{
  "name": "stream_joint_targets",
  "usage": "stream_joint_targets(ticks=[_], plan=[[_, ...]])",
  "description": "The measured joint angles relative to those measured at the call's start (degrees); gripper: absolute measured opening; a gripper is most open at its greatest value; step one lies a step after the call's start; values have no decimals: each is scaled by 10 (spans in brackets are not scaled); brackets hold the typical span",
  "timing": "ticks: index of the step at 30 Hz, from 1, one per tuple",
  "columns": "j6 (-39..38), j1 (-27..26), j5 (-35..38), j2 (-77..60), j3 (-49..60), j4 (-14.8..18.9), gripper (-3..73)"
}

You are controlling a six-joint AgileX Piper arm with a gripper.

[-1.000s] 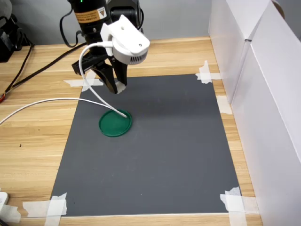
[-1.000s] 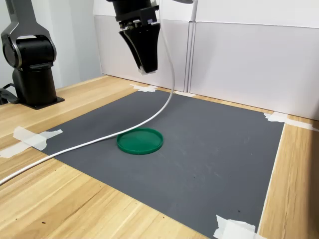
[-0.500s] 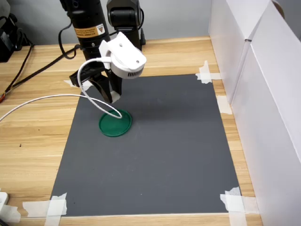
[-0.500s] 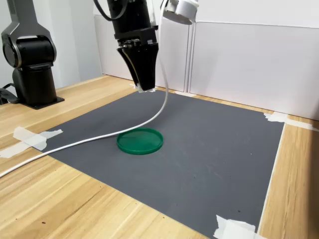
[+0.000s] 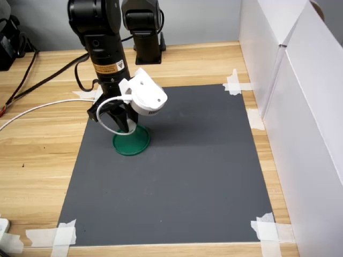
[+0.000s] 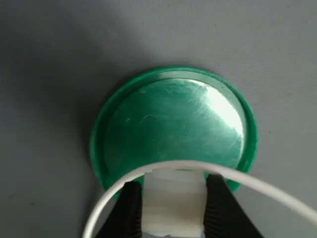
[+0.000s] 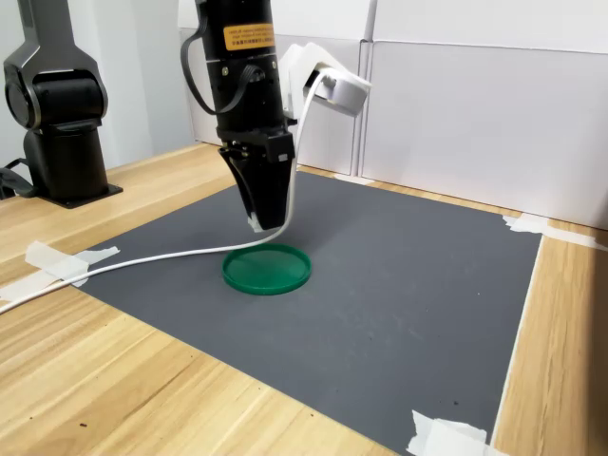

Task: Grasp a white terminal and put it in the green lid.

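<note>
Gripper (image 6: 171,210) is clamped on the white terminal (image 6: 173,201), jaws closed to the width of the piece, one dark finger on each side per the wrist view. Terminal is off the mat, held in the air just above the rim of the green lid (image 6: 173,131); no contact with the lid visible. In the second exterior view the gripper (image 7: 261,220) points straight down, tips just above the lid's (image 7: 267,269) far-left edge, a bit of white showing at the tips. In the first exterior view the gripper (image 5: 121,124) partly covers the lid's (image 5: 132,142) upper-left part. Lid lies flat on the dark grey mat (image 5: 182,171), toward the first exterior view's left side of it, empty inside. White cable (image 7: 142,258) runs from the wrist camera housing (image 5: 146,98) across the front of the fingers and trails off over the mat to the wooden table (image 5: 37,160). Mat corners are taped down with white tape (image 5: 64,233).
</note>
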Motion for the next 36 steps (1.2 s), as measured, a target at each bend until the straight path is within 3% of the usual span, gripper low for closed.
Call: stream_joint_targets(ticks=[14,26,36], plan=[[6,0,-33,22,2,-14,294],[6,0,-35,24,2,2,292],[6,0,-35,24,2,3,438]])
